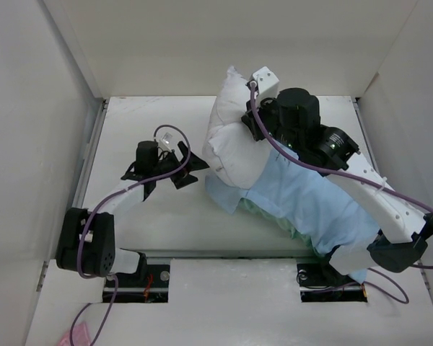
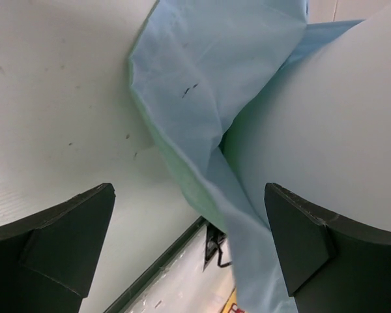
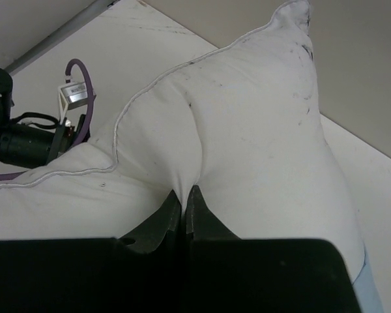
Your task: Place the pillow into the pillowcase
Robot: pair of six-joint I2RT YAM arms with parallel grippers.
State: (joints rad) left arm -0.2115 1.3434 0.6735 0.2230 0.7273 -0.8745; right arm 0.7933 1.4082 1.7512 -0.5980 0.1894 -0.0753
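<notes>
Right claw tight on pillow fold

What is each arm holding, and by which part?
The right end effector pinches a fold in the pillow near its middle; the left end effector is open, holding nothing.

Table open left, pillow, pillowcase (under right arm) filling right

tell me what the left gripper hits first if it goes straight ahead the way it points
Most likely the pillowcase: its loose blue edge lies centred ahead of the open left gripper. The pillow bulges just to the right. Depth is unclear, so it might touch at nearly the same time.
</notes>
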